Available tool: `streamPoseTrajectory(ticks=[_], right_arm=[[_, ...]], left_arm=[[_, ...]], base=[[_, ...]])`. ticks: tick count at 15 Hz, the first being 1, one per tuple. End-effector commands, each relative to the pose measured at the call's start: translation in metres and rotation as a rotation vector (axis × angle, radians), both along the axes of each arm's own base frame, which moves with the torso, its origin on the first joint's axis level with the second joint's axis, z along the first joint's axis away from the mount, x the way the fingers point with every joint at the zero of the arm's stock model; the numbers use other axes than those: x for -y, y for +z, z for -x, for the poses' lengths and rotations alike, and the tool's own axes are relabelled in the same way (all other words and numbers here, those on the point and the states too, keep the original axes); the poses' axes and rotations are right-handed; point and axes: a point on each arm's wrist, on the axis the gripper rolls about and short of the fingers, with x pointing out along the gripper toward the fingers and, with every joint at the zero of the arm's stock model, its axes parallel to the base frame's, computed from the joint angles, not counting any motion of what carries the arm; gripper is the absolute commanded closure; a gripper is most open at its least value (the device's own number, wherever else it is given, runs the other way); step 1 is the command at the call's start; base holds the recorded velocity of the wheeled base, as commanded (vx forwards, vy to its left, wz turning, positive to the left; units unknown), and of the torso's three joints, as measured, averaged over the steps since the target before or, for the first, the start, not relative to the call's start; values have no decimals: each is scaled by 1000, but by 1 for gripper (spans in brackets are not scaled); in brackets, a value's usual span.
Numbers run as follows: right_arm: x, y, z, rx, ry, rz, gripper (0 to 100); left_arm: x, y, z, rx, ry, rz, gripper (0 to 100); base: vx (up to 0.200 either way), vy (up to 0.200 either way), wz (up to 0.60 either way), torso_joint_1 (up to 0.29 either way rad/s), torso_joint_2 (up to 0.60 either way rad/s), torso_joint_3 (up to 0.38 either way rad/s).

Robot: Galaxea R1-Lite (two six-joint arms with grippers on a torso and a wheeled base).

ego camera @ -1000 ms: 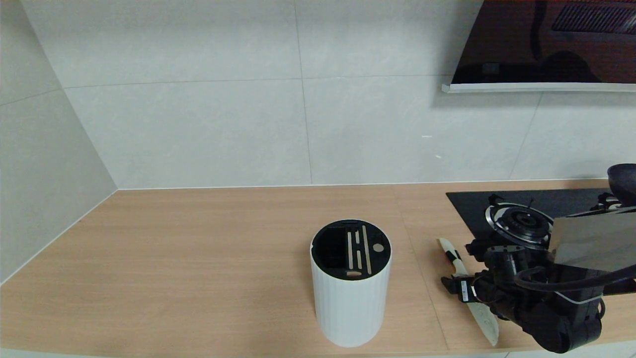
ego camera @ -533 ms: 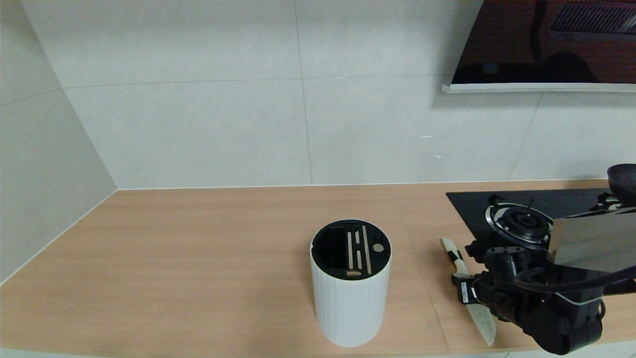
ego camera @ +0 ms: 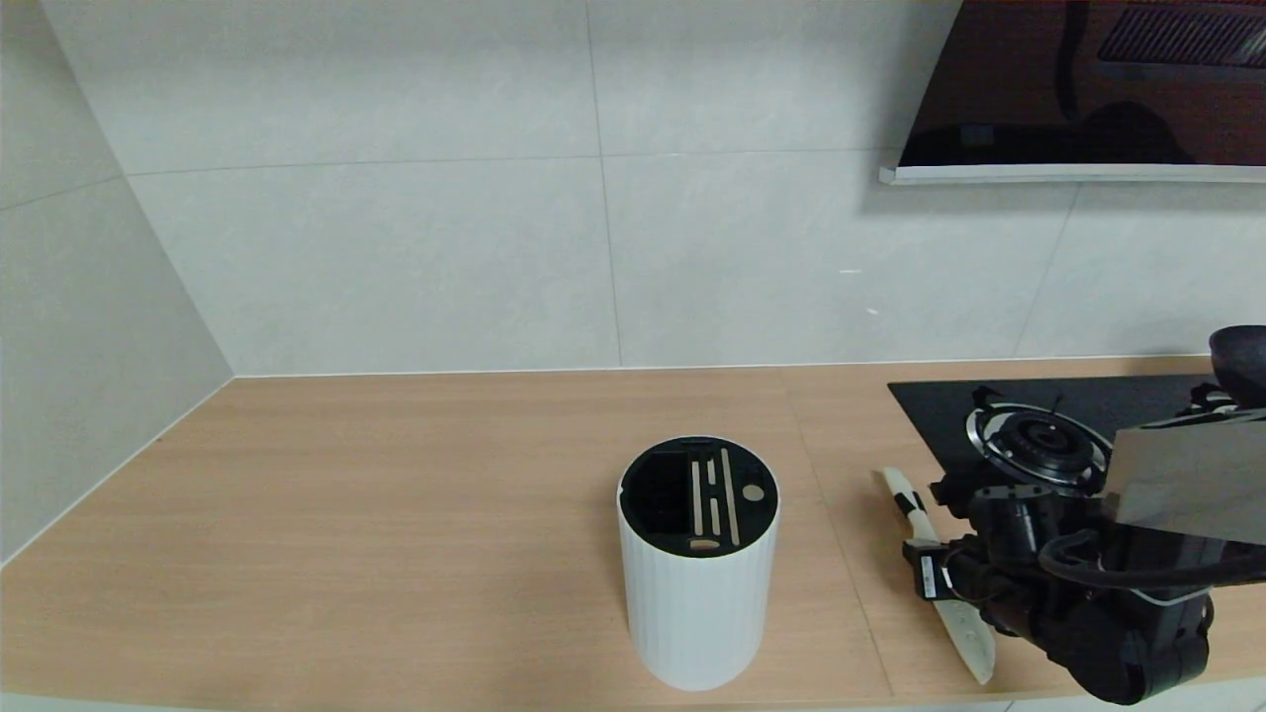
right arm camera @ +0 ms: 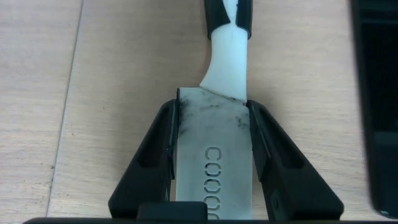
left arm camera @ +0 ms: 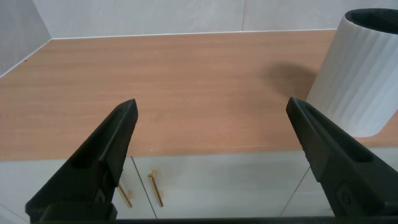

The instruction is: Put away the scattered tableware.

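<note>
One knife gripped, lower right

Obs.: knife (ego camera: 966,635), white blade and white handle with black bands, lies flat on the wooden surface (ego camera: 396,494) at the lower right of the head frame, near the black hob (ego camera: 949,415). Right pincer (right arm camera: 213,109) is clenched across the blade, one finger against each edge, close to the handle end. White ribbed holder (ego camera: 698,593) with a black slotted top stands upright at centre, apart from the knife. Left pincer (left arm camera: 210,109) is released, fingers spread wide, held in front of the surface, short of its edge.
</note>
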Motion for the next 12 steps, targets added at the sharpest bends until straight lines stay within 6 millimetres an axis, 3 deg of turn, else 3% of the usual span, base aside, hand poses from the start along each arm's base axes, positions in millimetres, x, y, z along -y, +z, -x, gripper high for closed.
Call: streamPoseTrajectory(ticks=[1,4,7,10,12], right_arm=[[0,38,7,96,3,-24,100],[-3,86,25,180,27,-48,100],[-13,140,63,229,106,-73,100],[-22,170,94,260,188,-98,100],[-21,176,103,286,200,-105,100]], left_arm=[[0,0,0,-2,0,0,0],[0,0,0,-2,0,0,0],[0,0,0,-2,0,0,0],[0,0,0,-2,-2,-8,0],[0,0,0,0,-2,-6,0]], base=[[0,0,0,0,0,0],[0,0,0,0,0,0],[0,0,0,0,0,0],[0,0,0,0,0,0],[0,0,0,0,0,0]])
